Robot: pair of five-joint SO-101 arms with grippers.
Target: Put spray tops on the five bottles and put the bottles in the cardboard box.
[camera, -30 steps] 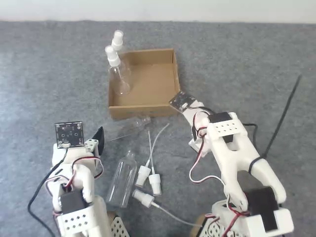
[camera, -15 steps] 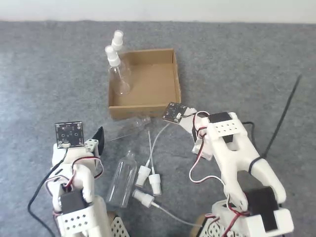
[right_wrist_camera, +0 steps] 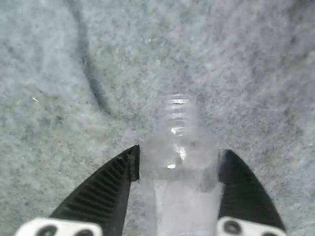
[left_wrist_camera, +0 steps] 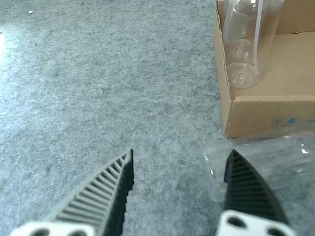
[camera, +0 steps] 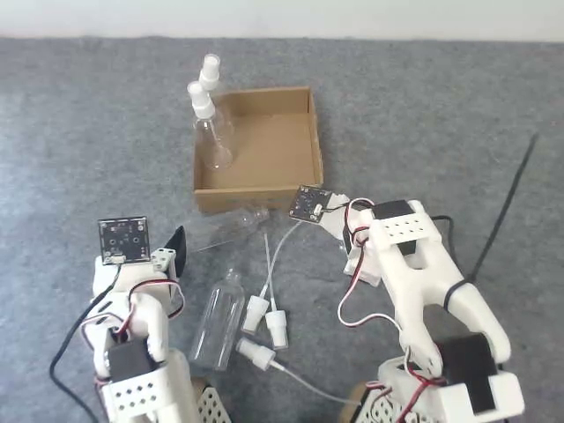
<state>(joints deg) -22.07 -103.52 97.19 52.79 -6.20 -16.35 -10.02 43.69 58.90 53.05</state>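
The right tool has swung off the front corner of the brown cardboard box, clamped on an uncapped clear plastic bottle over the grey table; capping is in hand, so the open left tool likely must fetch a white spray top.

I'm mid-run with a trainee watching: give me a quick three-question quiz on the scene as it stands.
1. How many loose spray tops lie between the two arms?
2. True or false: the left gripper is shut on a bottle.
3. What is between the fingers of the right gripper? A) a spray top B) an uncapped bottle C) nothing

Key: 1) three; 2) false, it is open; 3) B.
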